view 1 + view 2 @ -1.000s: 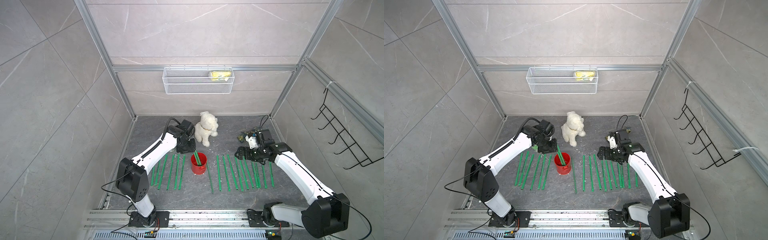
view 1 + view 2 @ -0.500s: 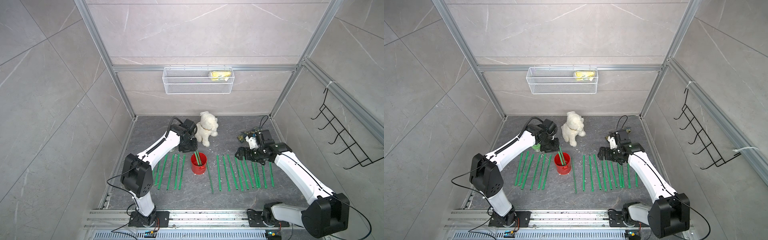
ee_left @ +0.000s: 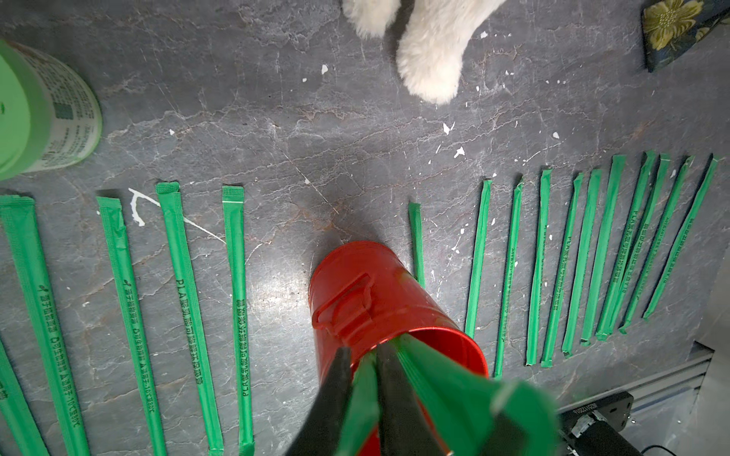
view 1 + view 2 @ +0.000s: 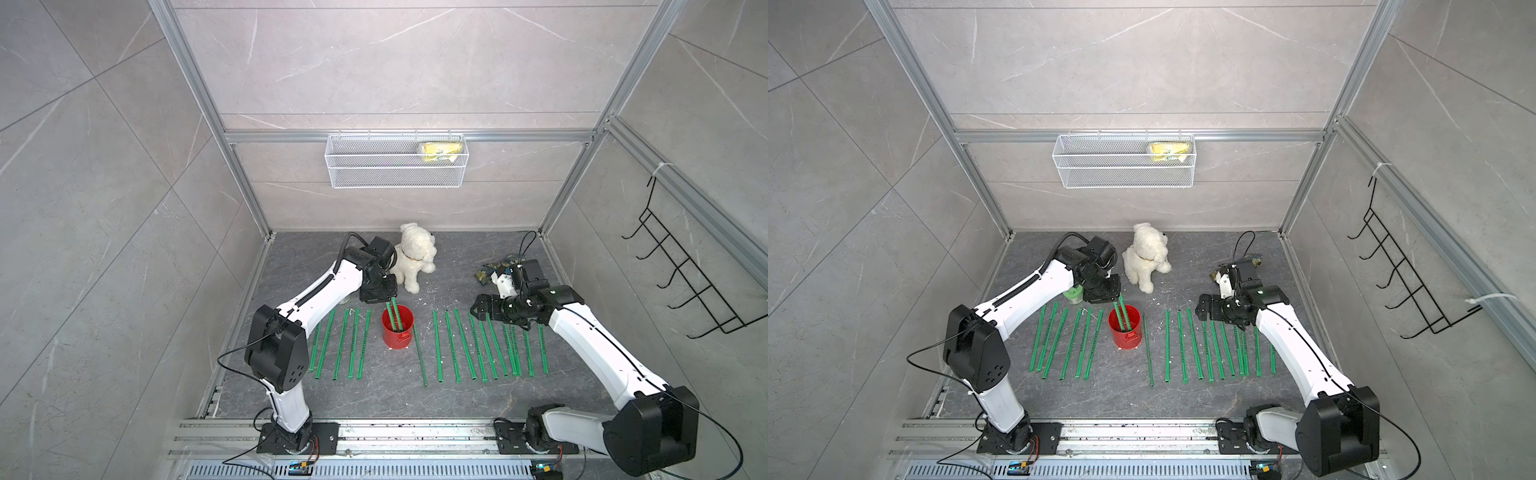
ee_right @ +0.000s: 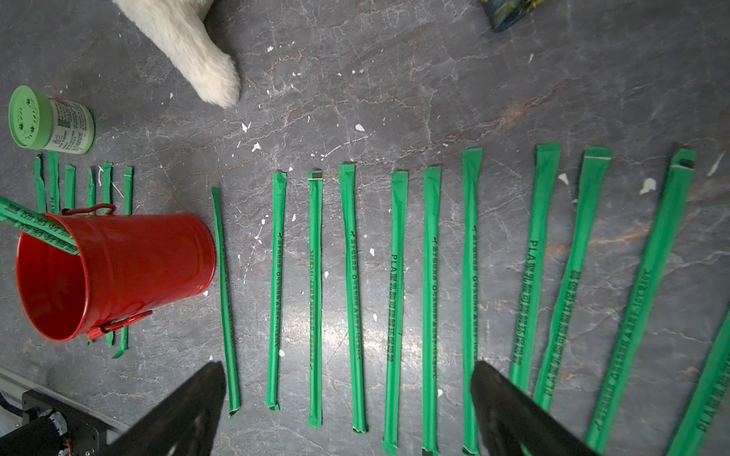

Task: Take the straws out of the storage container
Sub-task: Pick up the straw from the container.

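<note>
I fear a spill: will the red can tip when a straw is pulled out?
Probably light: the red can looks like thin metal and holds only two straws, so it could tip or slide. They lean on its rim and the left gripper pinches one; an angled pull might drag it over.
</note>
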`<state>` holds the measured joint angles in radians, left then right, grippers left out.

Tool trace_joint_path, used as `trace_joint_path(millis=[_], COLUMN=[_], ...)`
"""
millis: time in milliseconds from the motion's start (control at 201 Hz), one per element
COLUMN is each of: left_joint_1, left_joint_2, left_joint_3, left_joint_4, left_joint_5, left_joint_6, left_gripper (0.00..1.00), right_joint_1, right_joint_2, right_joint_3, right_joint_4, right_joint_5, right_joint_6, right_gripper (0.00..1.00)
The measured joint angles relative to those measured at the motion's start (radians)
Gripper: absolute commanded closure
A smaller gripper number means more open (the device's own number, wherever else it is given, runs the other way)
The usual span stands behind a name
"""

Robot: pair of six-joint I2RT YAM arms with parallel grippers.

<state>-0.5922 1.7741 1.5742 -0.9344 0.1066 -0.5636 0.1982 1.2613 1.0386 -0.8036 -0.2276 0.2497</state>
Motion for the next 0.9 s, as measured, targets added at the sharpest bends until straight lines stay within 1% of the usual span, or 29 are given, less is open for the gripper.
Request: trace_joint_path(millis=[164, 309, 901], left_joint_1=[-0.005, -0.012, -0.050], left_joint_2=[0.002, 0.015, 0.020], left_joint_3=[0.006, 0.041, 0.163], left_joint_4=[-0.005, -0.021, -0.169], left_joint_5=[0.000, -0.002, -0.055], left_joint_6=[0.003, 0.009, 0.035], left_gripper=[0.92, 0.93, 0.94], right_joint_1=[0.000, 0.000, 0.000], right_joint_2=[0.000, 0.000, -0.011], right_joint_3=[0.000, 0.000, 0.000], right_joint_4=[0.000, 0.000, 0.000], right_joint_5=[0.000, 0.000, -0.001], right_joint_6=[0.000, 0.000, 0.000], right_gripper=[0.00, 0.00, 0.00])
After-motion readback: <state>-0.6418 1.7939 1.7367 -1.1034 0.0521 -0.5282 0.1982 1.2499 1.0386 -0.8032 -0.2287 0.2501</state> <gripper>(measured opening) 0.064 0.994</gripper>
